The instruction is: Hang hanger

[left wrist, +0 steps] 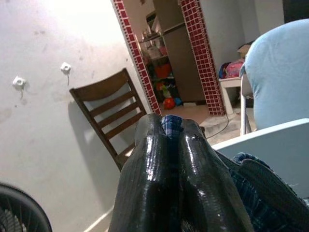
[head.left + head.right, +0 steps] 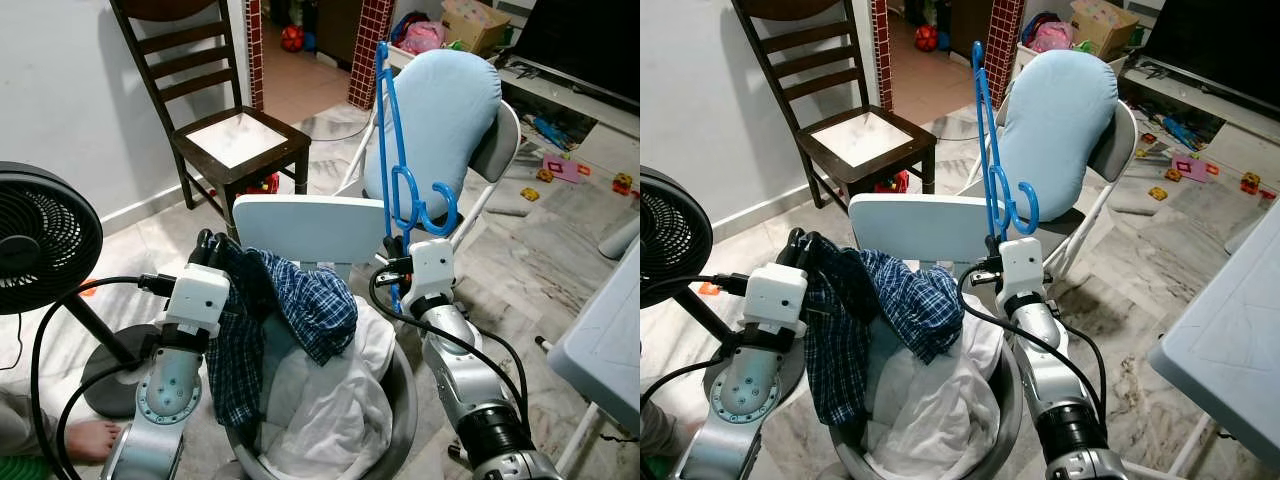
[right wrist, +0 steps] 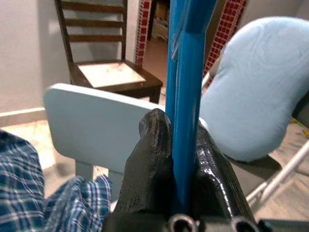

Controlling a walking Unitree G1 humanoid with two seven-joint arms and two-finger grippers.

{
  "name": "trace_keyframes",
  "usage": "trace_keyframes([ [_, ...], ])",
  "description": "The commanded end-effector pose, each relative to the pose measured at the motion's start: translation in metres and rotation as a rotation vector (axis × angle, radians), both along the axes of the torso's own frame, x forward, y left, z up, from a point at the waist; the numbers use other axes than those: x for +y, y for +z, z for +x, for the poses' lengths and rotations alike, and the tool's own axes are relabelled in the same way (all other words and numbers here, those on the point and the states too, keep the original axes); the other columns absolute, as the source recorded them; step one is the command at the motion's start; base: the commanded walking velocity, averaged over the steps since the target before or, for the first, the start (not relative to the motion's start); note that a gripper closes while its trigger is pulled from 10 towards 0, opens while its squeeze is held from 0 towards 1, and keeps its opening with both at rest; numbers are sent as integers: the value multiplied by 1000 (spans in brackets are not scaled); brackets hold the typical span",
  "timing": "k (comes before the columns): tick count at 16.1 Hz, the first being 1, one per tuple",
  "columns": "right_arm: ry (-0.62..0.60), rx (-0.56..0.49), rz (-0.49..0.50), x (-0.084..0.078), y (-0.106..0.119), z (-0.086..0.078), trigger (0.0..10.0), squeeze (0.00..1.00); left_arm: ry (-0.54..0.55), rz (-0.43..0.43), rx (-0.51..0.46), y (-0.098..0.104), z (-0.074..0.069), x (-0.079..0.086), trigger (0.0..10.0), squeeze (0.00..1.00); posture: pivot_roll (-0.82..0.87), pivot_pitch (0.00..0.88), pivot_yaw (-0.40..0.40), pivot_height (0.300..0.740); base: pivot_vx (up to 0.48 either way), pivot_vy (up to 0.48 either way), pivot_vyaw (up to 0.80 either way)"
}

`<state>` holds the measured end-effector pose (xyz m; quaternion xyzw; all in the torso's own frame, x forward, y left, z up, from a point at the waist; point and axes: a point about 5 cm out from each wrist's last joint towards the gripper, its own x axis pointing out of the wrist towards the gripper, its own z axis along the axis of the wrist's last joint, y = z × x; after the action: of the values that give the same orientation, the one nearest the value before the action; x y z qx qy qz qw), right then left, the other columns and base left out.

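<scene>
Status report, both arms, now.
Right gripper shut on blue plastic hanger, held upright. Left gripper shut on blue plaid shirt over grey laundry basket. White chair back close ahead.

We note two silver arms with white boxy wrist housings, black cables looping off each, round screw holes on the left forearm, glossy black fingers.

No text, label, brand, number or sign can be read anywhere in these views. The cardboard box at about one o'clock is too small and blurred to show any print.
</scene>
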<state>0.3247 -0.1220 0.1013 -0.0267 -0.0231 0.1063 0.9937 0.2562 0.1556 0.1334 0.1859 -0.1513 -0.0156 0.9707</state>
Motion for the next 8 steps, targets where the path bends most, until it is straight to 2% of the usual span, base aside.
trace_keyframes([
  [1,-15,-27,14,-5,7,1,10000,0,2,-12,-3,4,1,1,10000,0,75,22,-65,740,0,0,0],
  [5,-1,-40,13,-8,11,-3,10000,0,21,-90,-5,9,0,9,10000,0,73,21,-71,740,0,0,0],
  [8,4,-36,10,-7,9,-4,10000,0,24,-108,-6,10,1,10,10000,0,74,21,-72,740,305,0,0],
])
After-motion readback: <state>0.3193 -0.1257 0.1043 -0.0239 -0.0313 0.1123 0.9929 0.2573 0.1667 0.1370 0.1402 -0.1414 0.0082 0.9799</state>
